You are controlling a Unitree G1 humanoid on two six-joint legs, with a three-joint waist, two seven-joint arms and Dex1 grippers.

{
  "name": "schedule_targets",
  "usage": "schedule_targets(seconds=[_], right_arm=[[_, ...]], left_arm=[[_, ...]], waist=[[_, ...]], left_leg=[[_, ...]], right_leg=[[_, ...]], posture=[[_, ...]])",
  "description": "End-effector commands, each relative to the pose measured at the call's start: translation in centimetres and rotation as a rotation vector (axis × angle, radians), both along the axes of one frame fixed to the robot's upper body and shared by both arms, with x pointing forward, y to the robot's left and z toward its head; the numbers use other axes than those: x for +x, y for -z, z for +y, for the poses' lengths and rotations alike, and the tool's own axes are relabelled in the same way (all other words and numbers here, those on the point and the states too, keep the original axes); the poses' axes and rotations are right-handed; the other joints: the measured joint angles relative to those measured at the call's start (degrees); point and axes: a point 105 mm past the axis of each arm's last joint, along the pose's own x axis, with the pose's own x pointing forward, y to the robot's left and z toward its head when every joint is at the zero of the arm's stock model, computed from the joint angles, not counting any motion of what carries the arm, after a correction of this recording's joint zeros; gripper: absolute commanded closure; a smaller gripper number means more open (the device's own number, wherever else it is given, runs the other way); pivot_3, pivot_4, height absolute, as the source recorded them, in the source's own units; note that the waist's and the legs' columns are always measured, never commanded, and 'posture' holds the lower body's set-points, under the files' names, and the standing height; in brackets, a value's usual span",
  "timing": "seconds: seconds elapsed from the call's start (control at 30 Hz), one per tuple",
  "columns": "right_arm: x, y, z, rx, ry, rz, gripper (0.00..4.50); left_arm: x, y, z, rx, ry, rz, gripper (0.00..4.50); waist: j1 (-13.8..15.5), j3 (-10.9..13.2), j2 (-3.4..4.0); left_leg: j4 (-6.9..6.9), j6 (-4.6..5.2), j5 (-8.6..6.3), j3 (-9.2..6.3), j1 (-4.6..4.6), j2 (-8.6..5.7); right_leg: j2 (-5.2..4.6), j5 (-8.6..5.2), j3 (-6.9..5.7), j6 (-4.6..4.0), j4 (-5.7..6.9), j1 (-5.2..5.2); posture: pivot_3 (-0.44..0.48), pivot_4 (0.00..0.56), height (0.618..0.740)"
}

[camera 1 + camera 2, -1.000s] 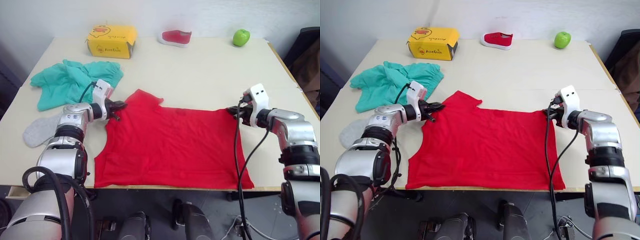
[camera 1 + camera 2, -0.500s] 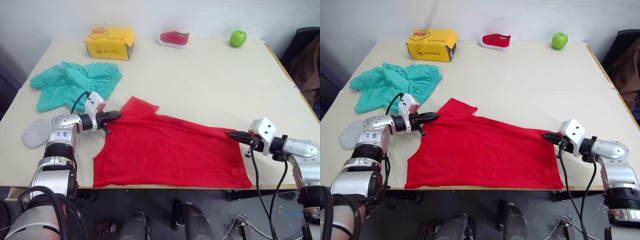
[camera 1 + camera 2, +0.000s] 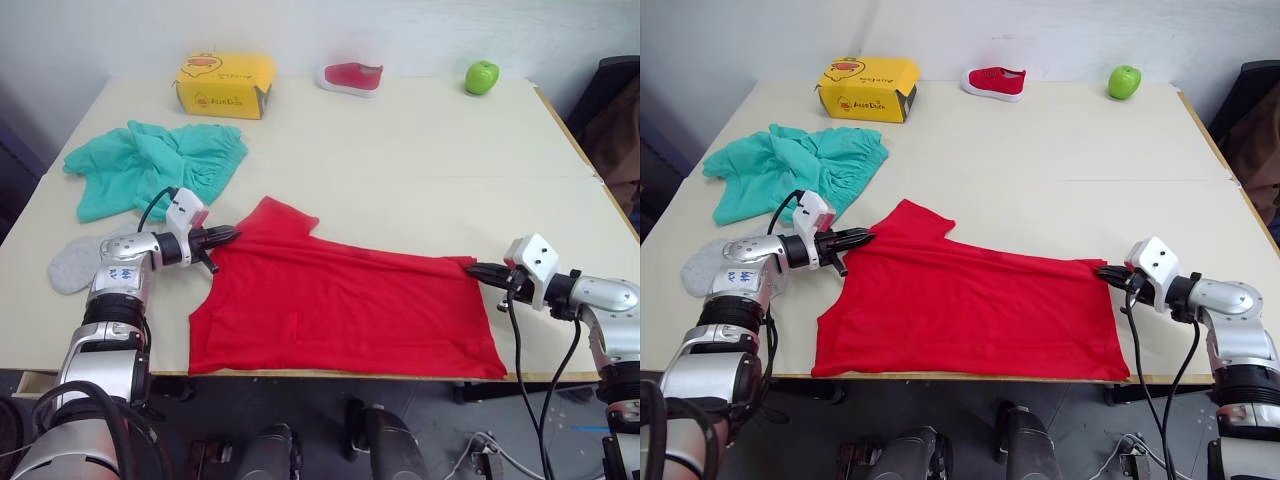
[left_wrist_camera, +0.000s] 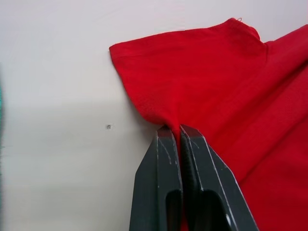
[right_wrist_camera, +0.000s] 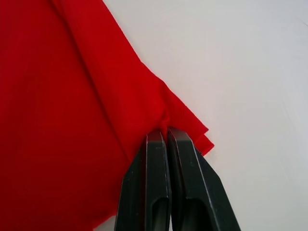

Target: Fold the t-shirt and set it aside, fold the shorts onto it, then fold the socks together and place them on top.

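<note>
A plain bright red soft cloth t-shirt [image 3: 340,310] lies spread across the near half of a pale beige flat-topped table [image 3: 420,150], its far edge doubled over into a long diagonal fold and one short sleeve pointing toward the far left. The left gripper [image 3: 228,236], two black tapered fingers, is pinched closed on the cloth at the sleeve side; the left wrist view shows the fingers [image 4: 166,187] pressed together with a small pucker of red fabric caught at their tips. The right gripper [image 3: 478,269] is likewise clamped on the shirt's far right corner, where the right wrist view shows two layers of hem gathered between its fingers [image 5: 156,183].

Teal-green soft cloth shorts [image 3: 150,165] with a gathered waistband lie crumpled to the far left of the shirt, apart from it. A light grey knit ankle sock [image 3: 75,262] lies flat near the left table edge, just beside the left arm.

Along the far edge stand a yellow cardboard box [image 3: 224,84] with a printed cartoon, a small red-and-white shoe [image 3: 351,76] and a glossy green apple [image 3: 482,76], all well apart from the garments.
</note>
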Motion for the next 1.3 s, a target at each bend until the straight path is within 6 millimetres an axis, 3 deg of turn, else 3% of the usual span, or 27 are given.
schedule_targets(seconds=[0.03, 0.1, 0.27, 0.4, 0.47, 0.6, 0.73, 1.1, 1.3], right_arm=[[-0.1, -0.2, -0.5, -0.016, 0.002, 0.01, 4.5], [-0.1, -0.1, -0.5, -0.01, 0.004, 0.017, 4.5], [-0.3, -0.3, -0.2, 0.017, -0.008, 0.035, 2.83], [-0.7, -0.9, -0.2, 0.056, -0.012, 0.052, 1.48], [-0.7, -1.2, -0.1, 0.098, -0.006, 0.065, 0.81], [-0.7, -1.2, 0.1, 0.112, 0.0, 0.076, 0.81], [-0.5, -1.3, 0.3, 0.14, 0.018, 0.08, 1.75], [-0.8, -3.1, 1.4, 0.269, 0.026, 0.134, 1.75], [-0.5, -2.8, 2.0, 0.273, 0.053, 0.162, 1.75]], left_arm=[[-0.5, -1.0, 0.4, -0.014, 0.019, -0.01, 4.0], [-0.9, -0.9, 0.0, -0.02, 0.048, 0.013, 3.49], [-1.7, -1.9, -0.5, -0.077, 0.098, 0.074, 1.85], [-2.3, -5.4, -0.6, -0.185, 0.167, 0.171, 0.6], [-1.7, -6.8, -0.7, -0.226, 0.154, 0.19, 0.01], [0.7, -7.8, -1.0, -0.222, 0.054, 0.175, 0.01], [2.7, -6.4, -1.8, -0.132, -0.043, 0.183, 0.0], [5.3, -4.5, -4.1, -0.067, -0.199, 0.147, 0.0], [5.8, -3.2, -5.2, -0.027, -0.245, 0.156, 0.0]], waist=[[-0.01, 0.0, 0.0], [-0.01, 0.0, 0.0], [0.02, 0.0, 0.0], [-0.02, 0.0, 0.0], [0.1, 0.0, 0.0], [0.32, 0.0, 0.0], [0.23, 0.0, 0.0], [0.27, 0.03, -0.05], [0.58, 0.03, -0.06]], left_leg=[[0.0, 0.0, 0.0, 0.0, 0.0, 0.0], [0.0, 0.0, 0.0, 0.0, 0.0, 0.0], [0.02, 0.0, 0.0, -0.04, 0.0, 0.0], [0.02, 0.0, 0.0, -0.05, 0.01, 0.01], [0.05, 0.0, 0.0, -0.09, -0.03, 0.01], [0.05, 0.02, 0.01, -0.15, 0.0, -0.02], [0.02, 0.01, 0.01, -0.15, 0.02, -0.02], [0.02, 0.0, 0.01, -0.13, -0.01, -0.02], [0.02, 0.0, 0.01, -0.13, -0.02, -0.03]], right_leg=[[0.0, 0.0, 0.0, 0.0, 0.0, 0.0], [0.0, 0.0, 0.0, 0.0, 0.0, 0.0], [0.0, 0.0, -0.02, 0.0, 0.0, 0.03], [0.01, 0.0, -0.02, 0.0, 0.01, 0.03], [0.01, 0.0, -0.06, 0.0, 0.0, 0.05], [-0.01, 0.0, -0.08, 0.0, -0.06, 0.13], [0.01, 0.0, -0.1, 0.0, -0.08, 0.15], [0.0, 0.0, -0.09, 0.0, -0.06, 0.08], [0.0, 0.0, -0.1, 0.0, -0.06, 0.08]], posture=[[0.0, 0.15, 0.74], [0.0, 0.15, 0.74], [0.0, 0.15, 0.74], [0.0, 0.15, 0.74], [0.0, 0.15, 0.74], [0.0, 0.15, 0.74], [0.0, 0.15, 0.74], [0.0, 0.15, 0.74], [0.0, 0.15, 0.74]])
